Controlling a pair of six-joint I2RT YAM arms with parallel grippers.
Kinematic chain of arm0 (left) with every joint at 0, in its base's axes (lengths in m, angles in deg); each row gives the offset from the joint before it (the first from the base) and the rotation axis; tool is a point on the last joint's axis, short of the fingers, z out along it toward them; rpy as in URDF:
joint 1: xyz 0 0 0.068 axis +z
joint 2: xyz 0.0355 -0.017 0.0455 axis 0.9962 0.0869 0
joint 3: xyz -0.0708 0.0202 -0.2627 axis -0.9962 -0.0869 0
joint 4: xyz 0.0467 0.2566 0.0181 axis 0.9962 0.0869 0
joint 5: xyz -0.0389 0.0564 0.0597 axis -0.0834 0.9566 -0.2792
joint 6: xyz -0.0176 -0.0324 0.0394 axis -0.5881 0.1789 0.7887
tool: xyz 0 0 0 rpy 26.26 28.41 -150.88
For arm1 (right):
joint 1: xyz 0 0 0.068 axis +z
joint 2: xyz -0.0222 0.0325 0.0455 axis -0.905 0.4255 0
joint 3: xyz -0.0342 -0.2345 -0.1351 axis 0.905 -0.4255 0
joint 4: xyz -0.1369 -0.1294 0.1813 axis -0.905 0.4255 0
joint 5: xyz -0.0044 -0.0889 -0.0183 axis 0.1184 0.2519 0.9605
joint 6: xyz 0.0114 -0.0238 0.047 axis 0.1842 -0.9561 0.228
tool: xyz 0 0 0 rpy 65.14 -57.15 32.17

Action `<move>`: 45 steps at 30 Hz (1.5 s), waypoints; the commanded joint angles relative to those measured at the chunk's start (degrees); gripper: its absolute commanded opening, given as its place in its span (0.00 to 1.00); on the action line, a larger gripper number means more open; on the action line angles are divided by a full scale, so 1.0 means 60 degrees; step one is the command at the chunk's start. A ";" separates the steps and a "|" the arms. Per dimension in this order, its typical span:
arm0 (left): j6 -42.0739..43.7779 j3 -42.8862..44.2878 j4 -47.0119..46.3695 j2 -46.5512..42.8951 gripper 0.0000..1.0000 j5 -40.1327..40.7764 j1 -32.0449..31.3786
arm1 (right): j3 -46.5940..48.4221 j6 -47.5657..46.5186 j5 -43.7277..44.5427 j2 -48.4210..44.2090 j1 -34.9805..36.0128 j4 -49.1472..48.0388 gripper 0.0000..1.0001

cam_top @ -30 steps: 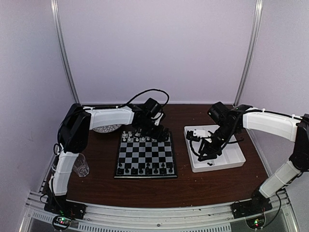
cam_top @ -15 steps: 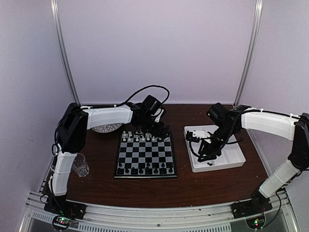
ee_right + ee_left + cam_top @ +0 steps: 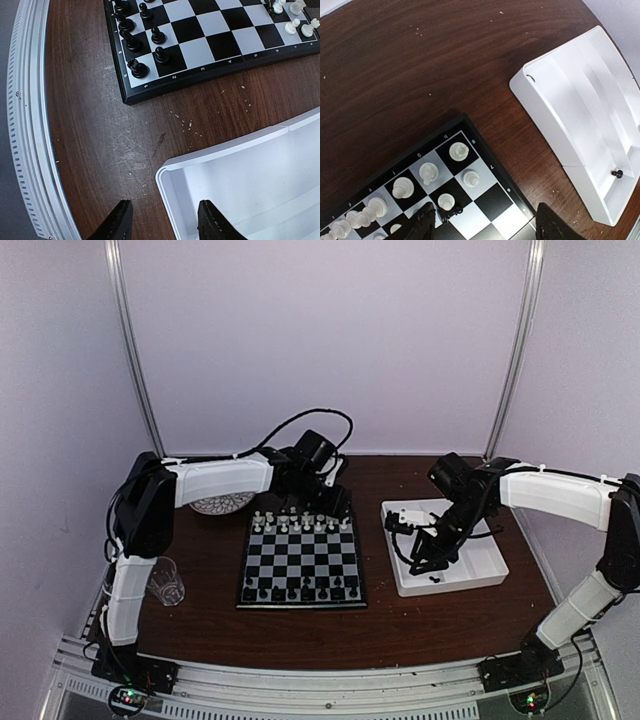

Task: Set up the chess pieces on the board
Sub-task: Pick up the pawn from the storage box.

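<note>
Left hand (image 3: 485,216) drawn back, released, white chess pieces (image 3: 427,172) near it, right hand (image 3: 162,210) released.

table (image 3: 300,635): dark brown wood, is carrying four things – fine scratches and pale crumbs are showing on its surface
board (image 3: 301,562): is lying flat at the middle, square to the near edge
tray (image 3: 455,585): white, is sitting just right of the board, not touching it
plate (image 3: 222,506): round, patterned, is lying beyond the board's far-left corner – partly hidden
glass (image 3: 167,582): clear, is standing upright near the left edge
</note>
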 commanded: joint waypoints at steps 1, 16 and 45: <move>-0.0376 0.0054 0.0214 0.0148 0.68 -0.0152 -0.0039 | -0.0019 -0.0116 -0.0043 -0.0035 -0.0040 0.0084 0.48; -0.0572 0.0054 0.0569 0.0524 0.70 0.0043 -0.0081 | -0.0034 -0.0132 -0.0026 -0.0079 -0.0055 0.0098 0.47; -0.0559 0.0186 0.0763 0.0695 0.68 -0.0349 -0.0264 | -0.0041 -0.0168 -0.0041 -0.0033 -0.0070 0.0113 0.46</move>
